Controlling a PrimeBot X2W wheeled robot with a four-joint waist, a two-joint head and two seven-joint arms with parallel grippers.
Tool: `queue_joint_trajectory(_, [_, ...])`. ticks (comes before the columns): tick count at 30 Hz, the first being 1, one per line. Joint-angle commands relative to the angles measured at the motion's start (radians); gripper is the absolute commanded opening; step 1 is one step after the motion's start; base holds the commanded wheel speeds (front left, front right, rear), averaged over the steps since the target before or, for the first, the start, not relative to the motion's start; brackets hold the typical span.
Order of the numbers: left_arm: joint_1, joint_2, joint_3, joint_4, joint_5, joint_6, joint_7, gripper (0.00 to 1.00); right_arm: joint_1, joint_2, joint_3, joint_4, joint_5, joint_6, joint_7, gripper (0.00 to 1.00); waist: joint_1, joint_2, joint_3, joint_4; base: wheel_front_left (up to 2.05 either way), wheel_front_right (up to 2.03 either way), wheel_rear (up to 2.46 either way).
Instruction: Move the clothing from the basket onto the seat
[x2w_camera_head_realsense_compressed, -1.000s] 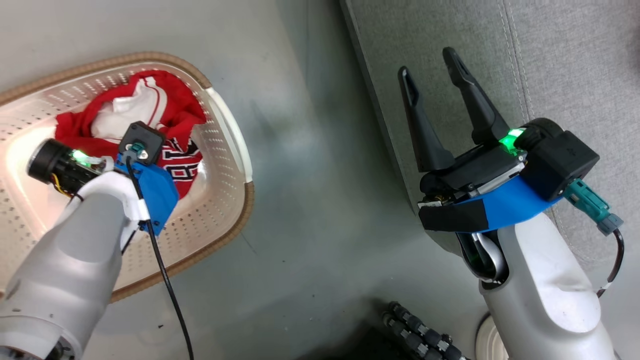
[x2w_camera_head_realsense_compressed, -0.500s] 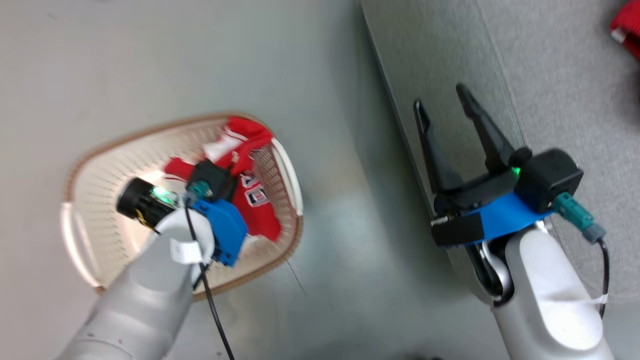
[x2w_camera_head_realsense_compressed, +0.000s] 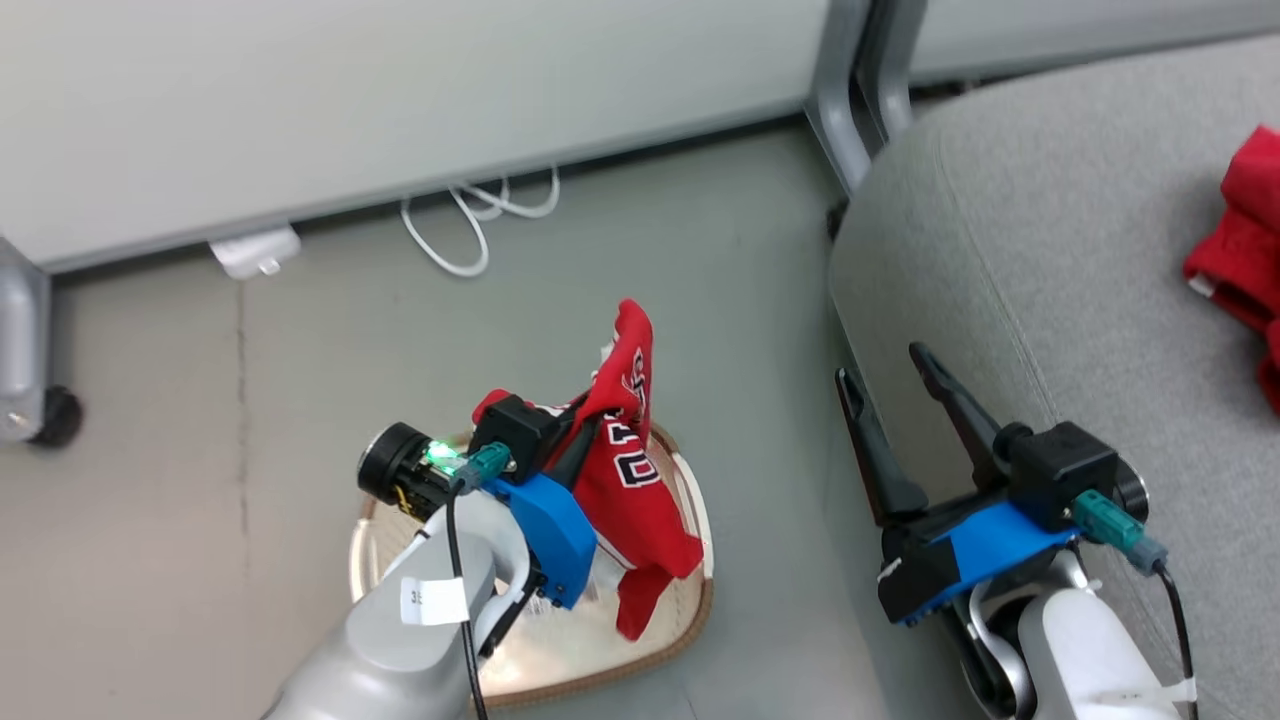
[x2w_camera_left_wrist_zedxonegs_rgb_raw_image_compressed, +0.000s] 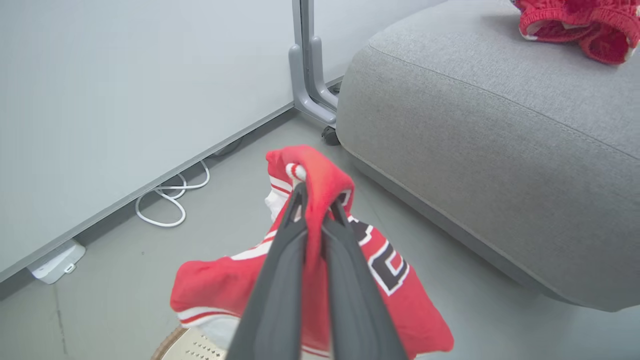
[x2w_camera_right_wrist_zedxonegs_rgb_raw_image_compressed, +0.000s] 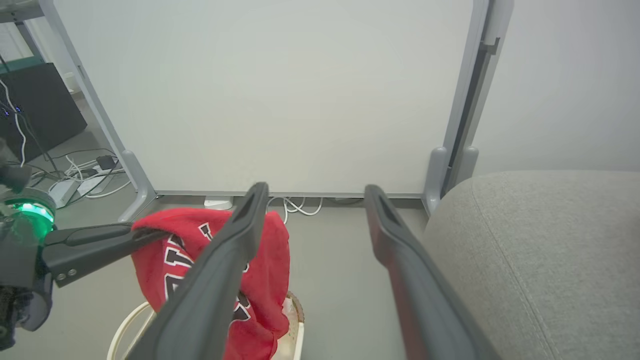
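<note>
Pinching a fold of the red jersey (x2w_camera_left_wrist_zedxonegs_rgb_raw_image_compressed: 390, 265) tight in the left gripper (x2w_camera_left_wrist_zedxonegs_rgb_raw_image_compressed: 318, 200), hanging over the basket (x2w_camera_head_realsense_compressed: 570, 655) on the floor. Holding the right gripper (x2w_camera_head_realsense_compressed: 882, 363) spread wide and empty by the near edge of the seat (x2w_camera_head_realsense_compressed: 1050, 280). Farther back, noted a second red garment (x2w_camera_head_realsense_compressed: 1235, 250) lying on the seat top, well apart from both grippers.

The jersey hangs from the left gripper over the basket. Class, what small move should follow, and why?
Probably carry the left gripper, shut on the jersey, rightward toward the seat: the jersey hangs lifted above the basket, and the seat lies to its right.
</note>
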Motion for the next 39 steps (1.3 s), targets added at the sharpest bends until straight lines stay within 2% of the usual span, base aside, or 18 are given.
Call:
queue_joint_trajectory(1, [0.017, -0.007, 0.005, -0.012, 0.007, -0.006, -0.005, 0.0, 0.03, -0.002, 0.002, -0.005, 0.004, 0.0, 0.008, 1.0, 0.0003, -0.0001, -0.116, 0.062, 0.0, 0.0, 0.0])
queue_joint_trajectory(4, [0.024, -0.022, 0.006, -0.051, -0.001, -0.007, -0.005, 0.0, 0.072, -0.002, 0.004, -0.008, 0.009, 0.0, 0.031, 1.0, 0.0003, -0.0001, -0.185, 0.077, 0.0, 0.0, 0.0])
queue_joint_trajectory(15, [-0.044, -0.047, -0.042, -0.112, -0.099, -0.006, 0.003, 0.0, 0.152, -0.002, 0.015, -0.026, 0.027, 0.0, 0.075, 1.0, 0.0003, -0.0001, -0.268, 0.094, 0.0, 0.0, 0.0])
queue_joint_trajectory(24, [-0.146, -0.057, -0.085, -0.091, -0.192, -0.006, 0.048, 0.0, 0.176, -0.002, 0.019, -0.039, 0.028, 0.0, 0.098, 1.0, 0.0003, -0.0001, -0.304, 0.096, 0.0, 0.0, 0.0])
queue_joint_trajectory(39, [-0.17, -0.058, -0.188, -0.122, -0.315, 0.023, 0.063, 0.0, 0.173, -0.002, 0.057, -0.044, 0.043, 0.0, 0.112, 1.0, 0.0003, -0.0001, -0.299, 0.095, 0.0, 0.0, 0.0])
